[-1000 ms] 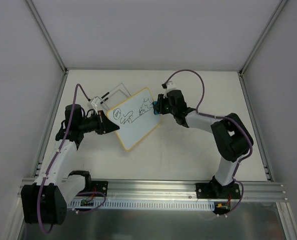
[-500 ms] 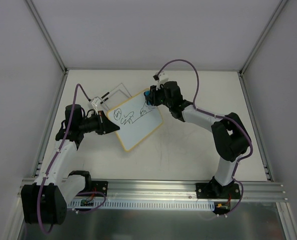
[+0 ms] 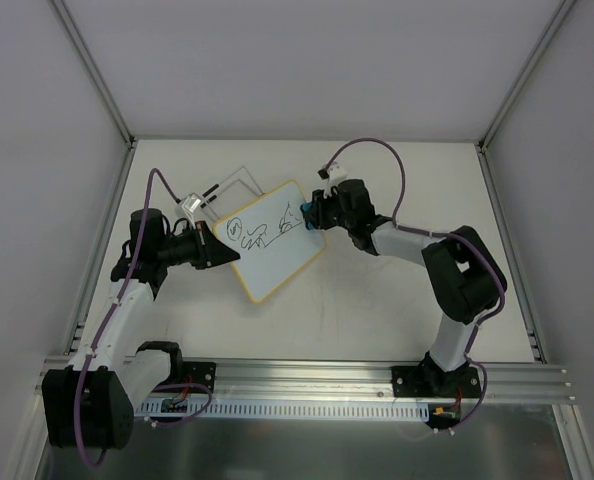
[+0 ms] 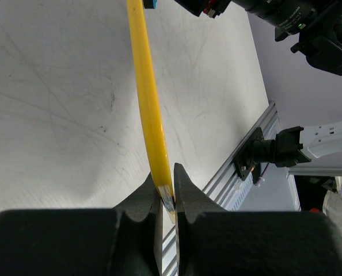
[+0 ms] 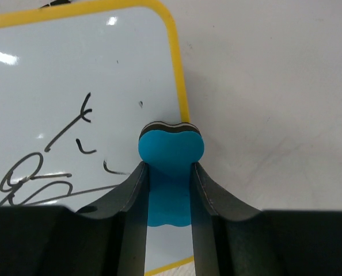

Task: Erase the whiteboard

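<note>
Right tool is pinched on the blue eraser and is back at the right rim of the whiteboard. Half a second ago it was further in, over the board's far-right corner, and a second ago it was at about the current spot, so that reads as one out-and-back wipe. Ink near that corner looks thinner than before: only a few short strokes are left next to the eraser in the right wrist view. The scribbles across the middle and left are untouched, so I'd judge the job barely started, and the next strokes need to reach much further left. Left tool is clamped on the board's near-left edge, one finger on each face. The board sits mid-surface between the two arms, rotated diagonally, and its pose has hardly shifted during the stroke, so the hold is doing its job. I can't tell whether the board rests flat or is slightly lifted. Board is thin and rigid, with a glossy white face showing glare spots, a yellow rim and rounded corners. Eraser has a smooth blue body with a lobed, heart-like outline and a dark layer at its working end. Surface is matte white and scuffed.
</note>
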`<state>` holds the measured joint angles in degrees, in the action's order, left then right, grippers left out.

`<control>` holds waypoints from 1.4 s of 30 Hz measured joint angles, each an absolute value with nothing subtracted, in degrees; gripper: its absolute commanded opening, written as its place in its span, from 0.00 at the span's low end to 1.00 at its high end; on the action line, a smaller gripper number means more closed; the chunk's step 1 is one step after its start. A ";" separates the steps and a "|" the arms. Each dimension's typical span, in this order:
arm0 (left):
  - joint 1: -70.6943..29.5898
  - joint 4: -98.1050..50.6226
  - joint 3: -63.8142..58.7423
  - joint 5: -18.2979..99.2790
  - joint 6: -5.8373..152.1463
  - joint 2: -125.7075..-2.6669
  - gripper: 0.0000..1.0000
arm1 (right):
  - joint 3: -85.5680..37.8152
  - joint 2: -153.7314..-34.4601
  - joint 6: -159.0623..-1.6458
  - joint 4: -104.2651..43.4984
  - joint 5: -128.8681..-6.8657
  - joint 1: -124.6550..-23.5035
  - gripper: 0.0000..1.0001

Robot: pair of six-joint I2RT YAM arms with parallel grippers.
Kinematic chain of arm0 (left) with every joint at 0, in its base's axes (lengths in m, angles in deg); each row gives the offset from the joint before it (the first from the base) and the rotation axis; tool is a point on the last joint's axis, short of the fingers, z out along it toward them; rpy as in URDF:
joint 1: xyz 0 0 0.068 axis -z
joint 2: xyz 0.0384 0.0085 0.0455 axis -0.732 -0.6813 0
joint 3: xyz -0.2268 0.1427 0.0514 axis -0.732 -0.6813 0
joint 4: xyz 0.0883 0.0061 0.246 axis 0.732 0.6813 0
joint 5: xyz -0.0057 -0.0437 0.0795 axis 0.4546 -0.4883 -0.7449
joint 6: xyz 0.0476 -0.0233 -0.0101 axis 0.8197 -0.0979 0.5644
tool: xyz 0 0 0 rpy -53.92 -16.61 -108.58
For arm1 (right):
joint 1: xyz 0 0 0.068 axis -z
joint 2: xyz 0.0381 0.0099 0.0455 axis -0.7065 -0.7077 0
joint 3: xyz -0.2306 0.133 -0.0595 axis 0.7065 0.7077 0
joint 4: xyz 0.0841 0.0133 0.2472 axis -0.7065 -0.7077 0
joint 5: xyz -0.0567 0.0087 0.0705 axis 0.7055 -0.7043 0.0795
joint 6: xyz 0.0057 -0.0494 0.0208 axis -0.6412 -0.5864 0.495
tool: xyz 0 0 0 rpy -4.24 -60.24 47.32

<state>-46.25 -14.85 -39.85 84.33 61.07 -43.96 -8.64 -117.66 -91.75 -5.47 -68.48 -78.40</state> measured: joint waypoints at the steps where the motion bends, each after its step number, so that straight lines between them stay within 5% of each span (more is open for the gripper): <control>1: -46.25 -14.85 -39.85 84.33 61.07 -43.98 0.00 | -7.88 -117.31 -91.68 -5.28 -68.65 -78.36 0.00; 16: -46.25 -14.85 -39.85 84.35 61.10 -43.98 0.00 | -4.12 -116.10 -90.76 -3.66 -70.40 -77.70 0.01; 42: -46.23 -14.87 -39.85 84.50 61.71 -44.00 0.00 | -20.01 -119.03 -89.89 -9.82 -69.77 -81.20 0.00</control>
<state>-46.23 -14.87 -39.85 84.50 61.71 -44.00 -20.01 -119.03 -89.89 -9.82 -69.77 -81.20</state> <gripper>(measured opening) 0.044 0.315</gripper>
